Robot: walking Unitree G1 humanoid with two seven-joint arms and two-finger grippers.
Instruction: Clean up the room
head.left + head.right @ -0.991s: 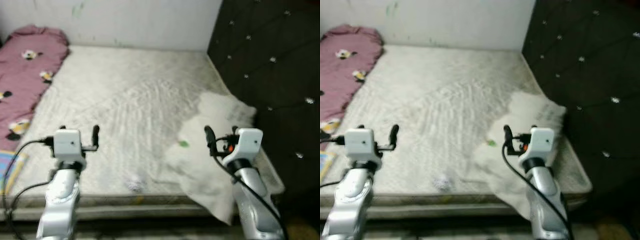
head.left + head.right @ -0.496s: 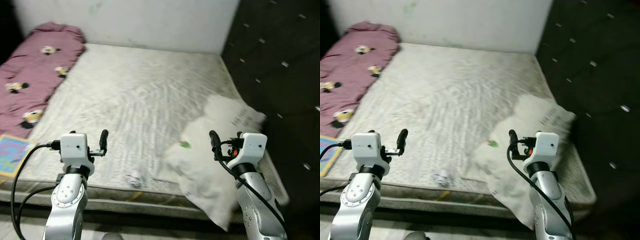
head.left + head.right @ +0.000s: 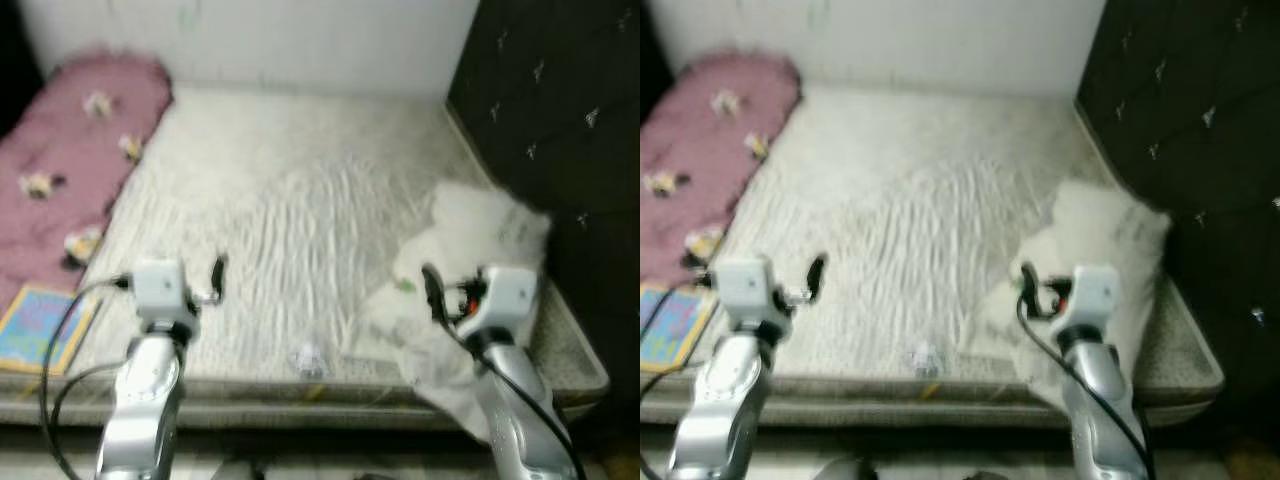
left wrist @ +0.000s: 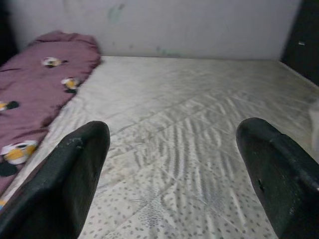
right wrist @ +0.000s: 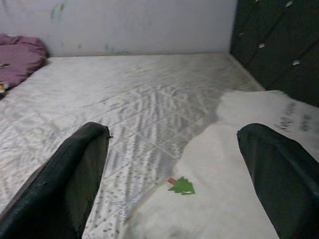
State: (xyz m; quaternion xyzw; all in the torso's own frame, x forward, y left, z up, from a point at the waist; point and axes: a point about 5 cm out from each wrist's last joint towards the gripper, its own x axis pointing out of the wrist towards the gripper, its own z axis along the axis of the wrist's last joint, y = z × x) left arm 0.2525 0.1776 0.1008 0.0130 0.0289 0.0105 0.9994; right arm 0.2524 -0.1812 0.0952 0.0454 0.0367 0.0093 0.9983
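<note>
The bare mattress [image 3: 300, 200] now sits a little further right in view than a second ago, so the robot appears to be turning or shifting left. A white pillow [image 3: 470, 250] lies at its right edge, a crumpled scrap [image 3: 307, 357] at the front edge. The left gripper [image 4: 174, 174] and right gripper [image 5: 174, 174] hover wide apart, empty.
</note>
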